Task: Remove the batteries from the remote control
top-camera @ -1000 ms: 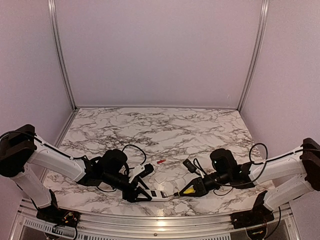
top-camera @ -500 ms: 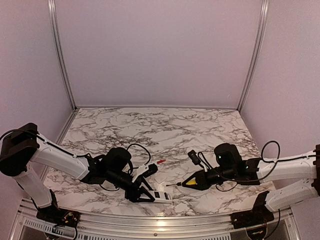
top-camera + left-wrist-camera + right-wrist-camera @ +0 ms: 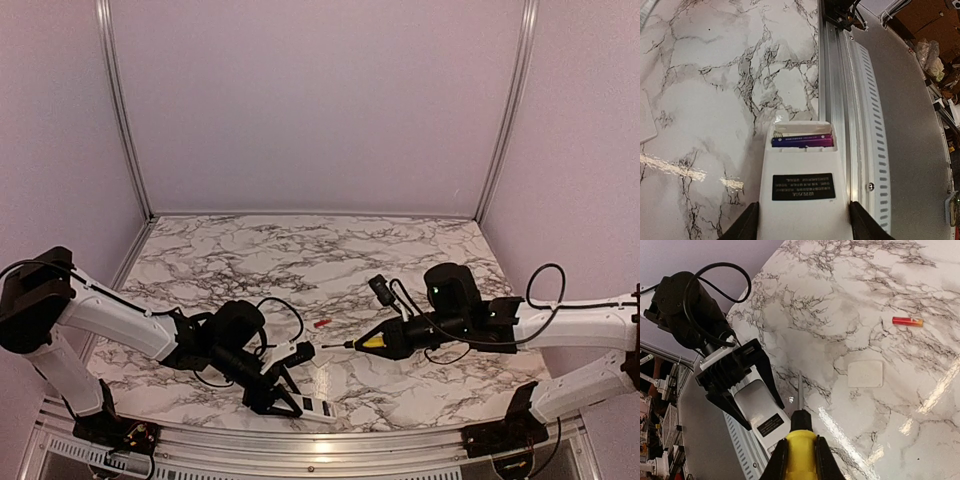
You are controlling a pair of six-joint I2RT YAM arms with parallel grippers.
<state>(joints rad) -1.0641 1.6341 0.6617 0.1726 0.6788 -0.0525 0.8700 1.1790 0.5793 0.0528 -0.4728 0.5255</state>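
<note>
My left gripper (image 3: 803, 229) is shut on the remote control (image 3: 802, 175), one black finger on each long side. The white handset lies back up near the table's front edge (image 3: 318, 407), its battery bay uncovered. One dark blue-purple battery (image 3: 802, 141) lies in the bay beside a spring; the slot behind it is empty. A red battery (image 3: 907, 321) lies loose on the marble (image 3: 321, 323). My right gripper (image 3: 800, 460) is shut on a yellow-handled screwdriver (image 3: 800, 440), whose tip hangs over the marble, apart from the remote (image 3: 762, 412).
A small squarish white cover (image 3: 865, 373) lies flat on the marble between the red battery and the remote. The aluminium rail (image 3: 837, 100) runs along the front edge right beside the remote. Purple walls enclose the table on three sides.
My right gripper drew the screwdriver back from the remote, away from the front edge. My left gripper shifted the remote slightly nearer the front rail.
</note>
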